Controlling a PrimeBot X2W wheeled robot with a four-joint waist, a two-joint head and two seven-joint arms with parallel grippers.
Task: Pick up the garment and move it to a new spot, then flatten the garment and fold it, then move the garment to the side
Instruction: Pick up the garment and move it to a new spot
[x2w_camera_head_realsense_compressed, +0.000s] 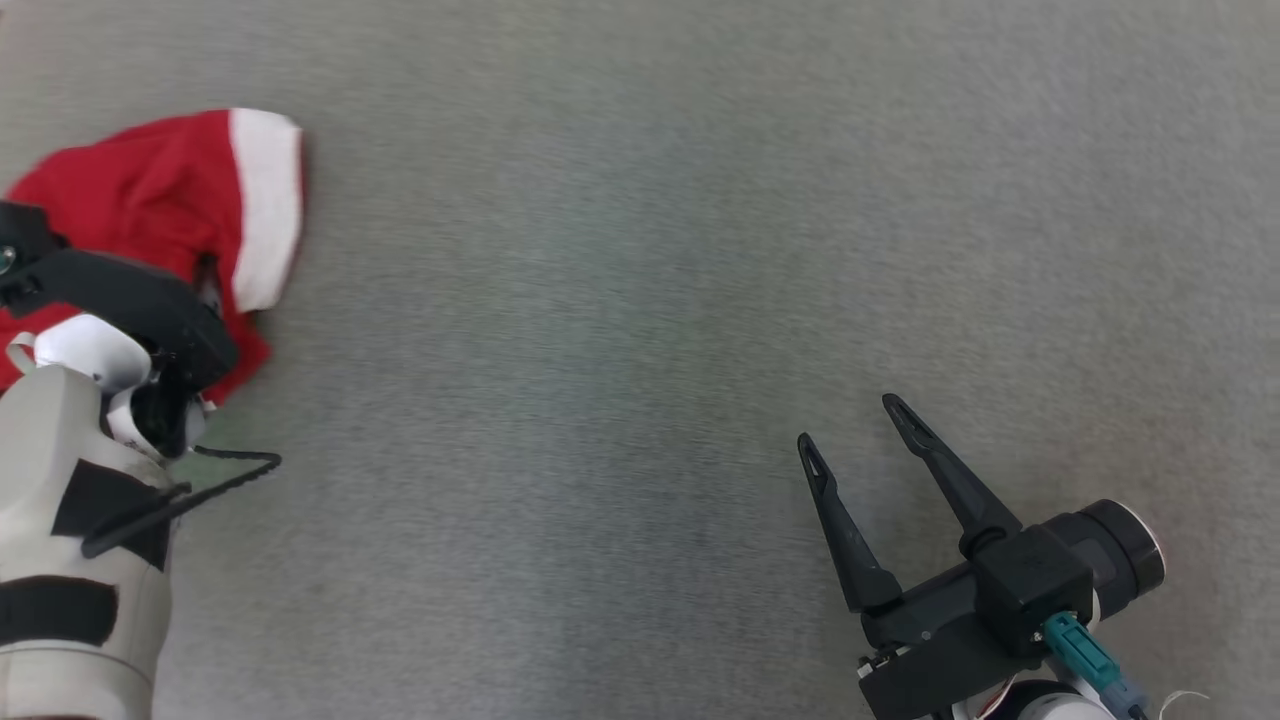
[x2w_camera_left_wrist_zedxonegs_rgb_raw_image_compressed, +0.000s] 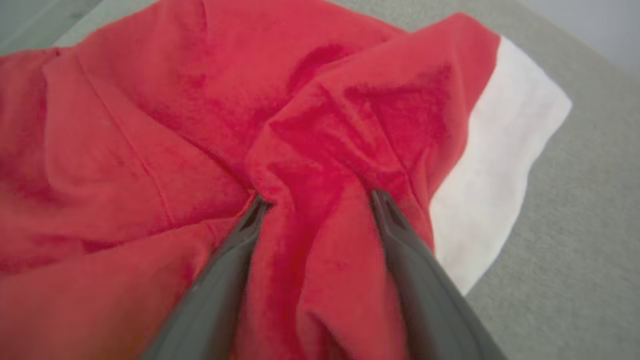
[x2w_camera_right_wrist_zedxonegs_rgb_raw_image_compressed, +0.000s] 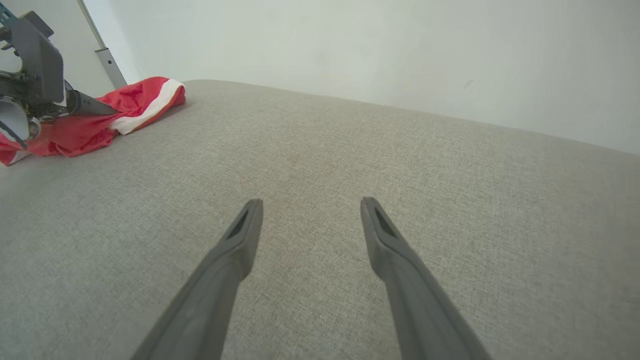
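Note:
The garment (x2w_camera_head_realsense_compressed: 150, 190) is red with a white band and lies crumpled at the far left of the grey fabric surface (x2w_camera_head_realsense_compressed: 640, 300). In the left wrist view my left gripper (x2w_camera_left_wrist_zedxonegs_rgb_raw_image_compressed: 317, 197) is open. Both fingertips press down into the red garment (x2w_camera_left_wrist_zedxonegs_rgb_raw_image_compressed: 150, 125), and a raised fold of cloth stands between them. In the head view the left wrist covers those fingers. My right gripper (x2w_camera_head_realsense_compressed: 849, 424) hovers open and bare at the lower right, far from the cloth. In the right wrist view the right gripper (x2w_camera_right_wrist_zedxonegs_rgb_raw_image_compressed: 311, 201) points across the surface, with the garment (x2w_camera_right_wrist_zedxonegs_rgb_raw_image_compressed: 100, 115) at the far left.
A pale wall (x2w_camera_right_wrist_zedxonegs_rgb_raw_image_compressed: 375, 45) rises behind the surface's far edge. A thin metal post (x2w_camera_right_wrist_zedxonegs_rgb_raw_image_compressed: 107, 62) stands by the garment. Wide grey surface stretches between the two grippers.

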